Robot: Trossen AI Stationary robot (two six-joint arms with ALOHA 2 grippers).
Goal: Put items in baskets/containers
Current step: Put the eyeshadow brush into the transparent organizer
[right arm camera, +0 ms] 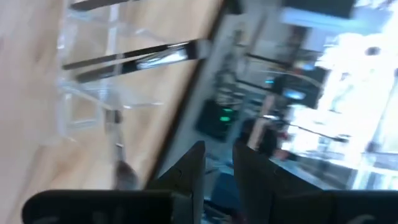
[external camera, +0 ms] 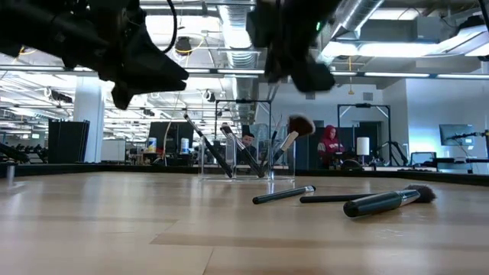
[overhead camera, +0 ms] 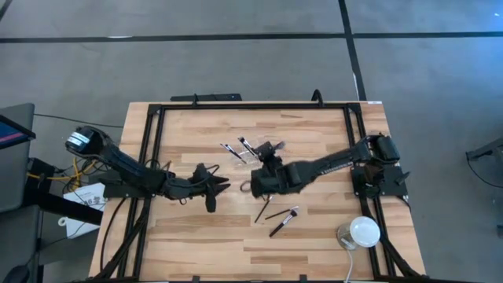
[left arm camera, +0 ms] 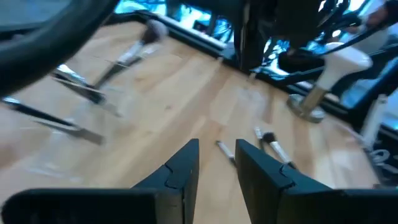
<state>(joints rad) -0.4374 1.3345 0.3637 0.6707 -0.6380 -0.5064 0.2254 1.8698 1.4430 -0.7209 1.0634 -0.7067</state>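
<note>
A clear plastic container point(overhead camera: 244, 151) point(external camera: 246, 145) point(right arm camera: 93, 93) stands on the far middle of the table, with several makeup brushes point(external camera: 229, 153) leaning upright inside it. Three more brushes point(overhead camera: 283, 222) point(external camera: 386, 201) point(left arm camera: 273, 149) lie flat on the wood nearer the front. My left gripper point(overhead camera: 216, 189) point(left arm camera: 217, 162) hovers left of the loose brushes, narrowly open and empty. My right gripper point(overhead camera: 267, 161) point(right arm camera: 217, 162) hangs in the air just beside the container, narrowly open, with nothing between its fingers.
A white round dome-shaped object point(overhead camera: 364, 231) sits at the table's near right corner, by the right arm's base. A black frame point(overhead camera: 236, 106) runs around the table's edges. Bare wood point(overhead camera: 189, 228) lies toward the near left. People show far off in the room behind.
</note>
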